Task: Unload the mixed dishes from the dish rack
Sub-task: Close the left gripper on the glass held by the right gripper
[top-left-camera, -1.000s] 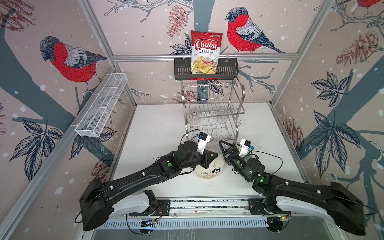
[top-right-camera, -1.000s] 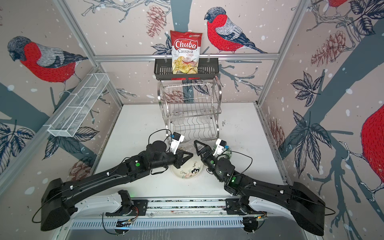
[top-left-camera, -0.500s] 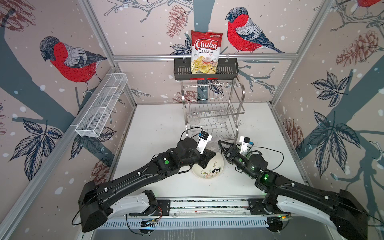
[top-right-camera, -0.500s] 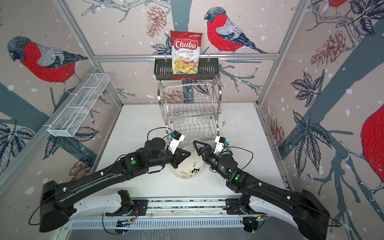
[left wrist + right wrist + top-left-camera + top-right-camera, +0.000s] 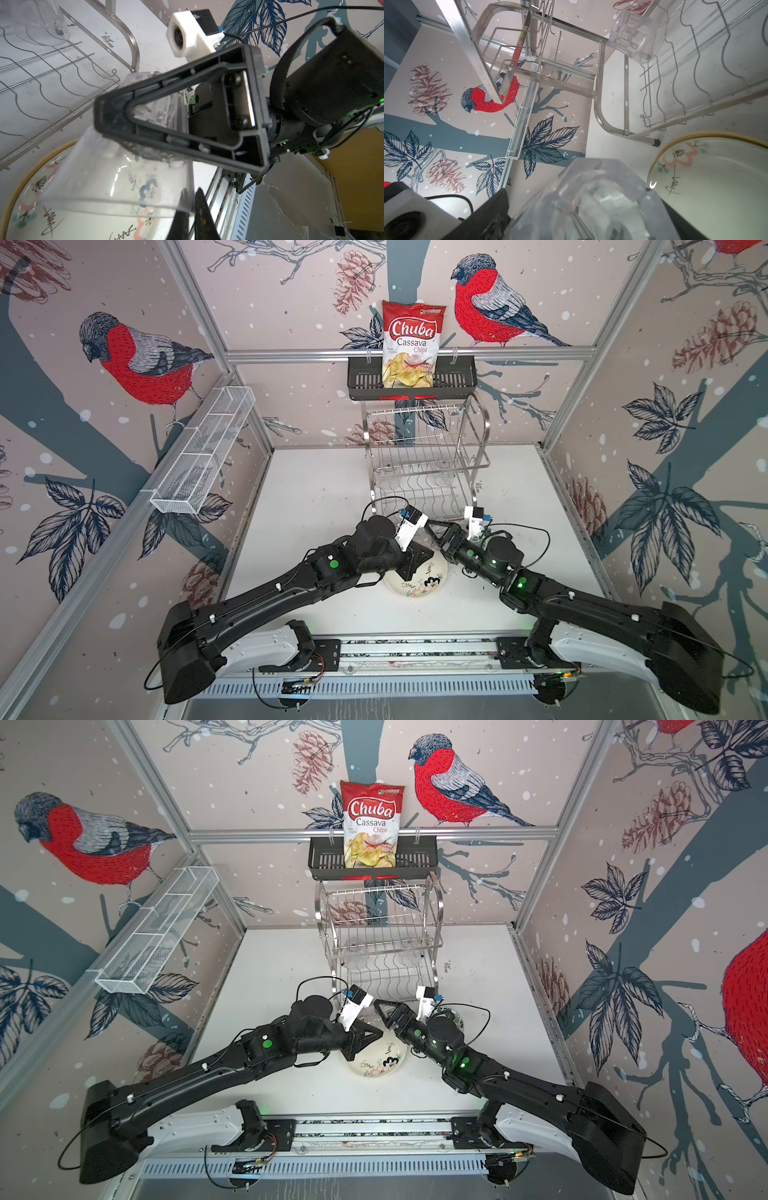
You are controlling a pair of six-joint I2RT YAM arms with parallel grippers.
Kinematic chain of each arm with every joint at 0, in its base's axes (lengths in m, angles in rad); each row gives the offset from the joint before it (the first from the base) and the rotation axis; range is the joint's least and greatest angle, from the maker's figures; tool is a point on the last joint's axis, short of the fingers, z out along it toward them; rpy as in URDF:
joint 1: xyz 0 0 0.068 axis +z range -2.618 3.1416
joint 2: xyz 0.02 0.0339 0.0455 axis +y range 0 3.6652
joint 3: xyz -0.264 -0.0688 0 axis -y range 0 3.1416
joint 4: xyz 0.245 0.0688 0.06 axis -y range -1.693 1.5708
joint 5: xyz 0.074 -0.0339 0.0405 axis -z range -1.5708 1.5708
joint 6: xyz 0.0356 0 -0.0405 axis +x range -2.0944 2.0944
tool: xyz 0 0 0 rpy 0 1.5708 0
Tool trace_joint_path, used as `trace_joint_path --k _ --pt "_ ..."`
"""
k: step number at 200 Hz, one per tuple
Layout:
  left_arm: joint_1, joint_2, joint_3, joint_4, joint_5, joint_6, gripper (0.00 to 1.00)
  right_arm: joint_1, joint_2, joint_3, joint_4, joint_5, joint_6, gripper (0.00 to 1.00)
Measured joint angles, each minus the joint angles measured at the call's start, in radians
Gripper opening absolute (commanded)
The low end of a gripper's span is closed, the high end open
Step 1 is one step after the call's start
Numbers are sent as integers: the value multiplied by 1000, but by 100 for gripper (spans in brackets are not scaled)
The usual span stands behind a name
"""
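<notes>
the right arm (image 5: 498,560) has swung in toward the left arm (image 5: 332,568). if the left fingers (image 5: 202,212) let go before the right fingers (image 5: 187,149) close, the clear glass tumbler (image 5: 116,176) would likely drop on the cream floral plate (image 5: 419,587) beneath it. clenched left fingers pinch its rim; right fingers straddle its body, spread wide. its long axis slants: mouth toward the plate, thick base up and away.

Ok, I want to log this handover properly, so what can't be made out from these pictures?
- Exactly where the right end effector's fingers sit around the tumbler: its own finger covers the spot in the left wrist view; the right wrist view blurs it.
- The tumbler in both top views: clear and too small to pick out.
- The floral plate: partly under the left arm, cut off in both wrist views.
</notes>
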Motion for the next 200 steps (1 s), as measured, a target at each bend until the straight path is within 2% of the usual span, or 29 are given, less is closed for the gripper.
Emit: trace_joint_path --k 26,69,129,169,200 --pt "0 -2 0 -20 24 -3 0 -6 2 -1 48 29 14 65" --pt "5 0 0 -30 57 0 0 -5 -5 -24 84 33 11 48" --pt "19 5 -3 -29 32 -2 49 10 3 -33 117 40 22 43" --pt "20 8 -35 5 -23 -37 50 37 32 -48 172 78 38 39" --pt "20 5 -69 58 -59 -85 50 87 67 -57 223 160 60 38"
